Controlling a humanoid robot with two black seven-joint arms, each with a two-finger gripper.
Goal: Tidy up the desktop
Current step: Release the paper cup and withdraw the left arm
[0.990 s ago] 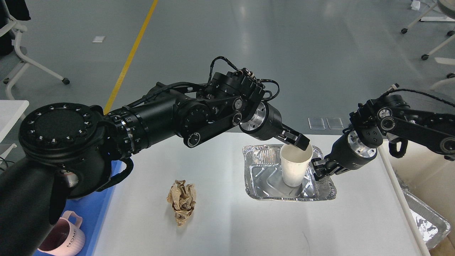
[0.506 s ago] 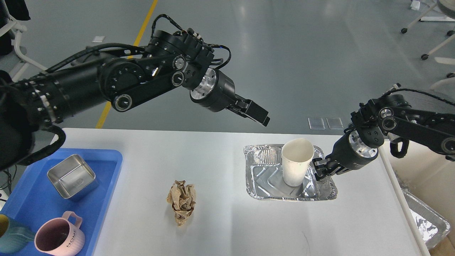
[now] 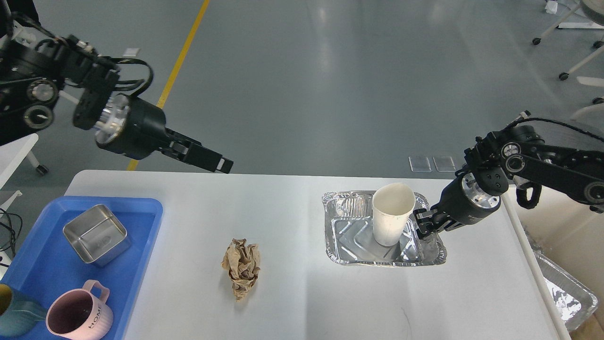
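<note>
The white-grey desktop [image 3: 292, 212] holds a crumpled brown paper ball [image 3: 241, 267] near its middle. Further right is a foil tray [image 3: 349, 236] with a white paper cup [image 3: 391, 212] standing upright in it. My right gripper [image 3: 422, 225] is at the tray's right rim, beside the cup, and looks clamped on the foil edge. My left gripper [image 3: 222, 164] hangs empty above the desktop's far left edge, well away from the cup. Its fingers show as one dark block.
A blue tray [image 3: 42, 264] at the front left holds a steel box [image 3: 96, 233], a pink mug [image 3: 78, 318] and a teal cup [image 3: 14, 314]. Another foil tray [image 3: 564, 293] lies off the desktop's right edge. Chair legs stand on the floor beyond.
My left gripper let go of the cup's rim and swung up and far to the left, uncovering the blue tray. The cup stays standing in the foil tray. The right arm has not moved.
</note>
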